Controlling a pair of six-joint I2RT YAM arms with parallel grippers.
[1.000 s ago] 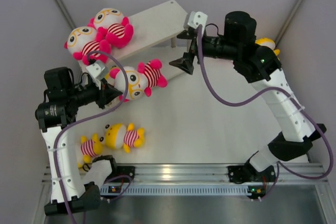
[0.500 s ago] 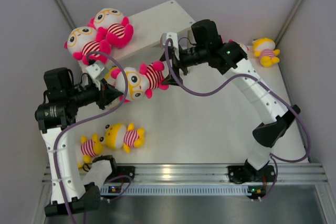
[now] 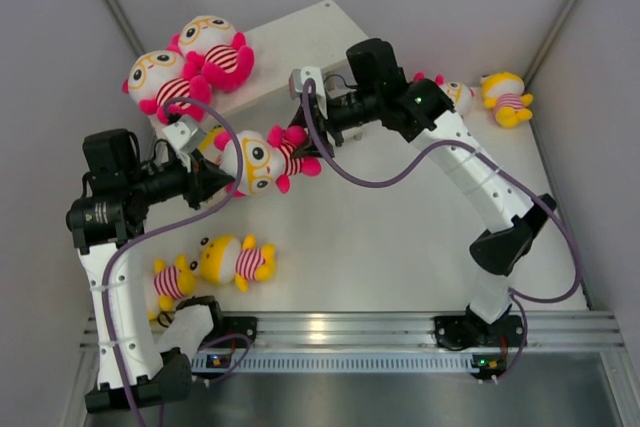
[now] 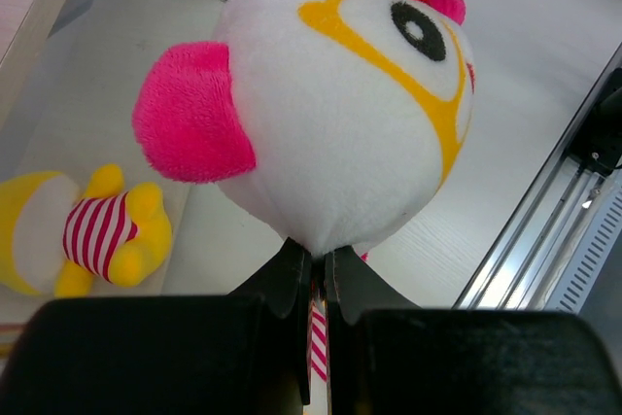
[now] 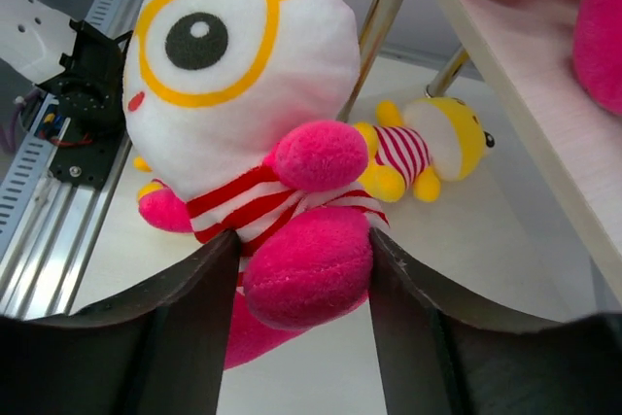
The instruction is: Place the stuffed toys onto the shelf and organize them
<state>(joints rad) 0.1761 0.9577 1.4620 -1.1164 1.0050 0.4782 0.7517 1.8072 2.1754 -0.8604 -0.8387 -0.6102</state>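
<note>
Beside the shelf (image 3: 300, 37), I'm watching right gripper (image 5: 303, 259) closing on pink doll (image 3: 262, 157) legs.
My left gripper (image 4: 319, 269) is still pinching its head.

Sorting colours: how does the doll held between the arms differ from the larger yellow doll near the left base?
The held doll has pink limbs and a white head; the yellow doll has both yellow. The left pincer grips the held doll; the yellow doll lies on the table. Both wear red stripes.
</note>
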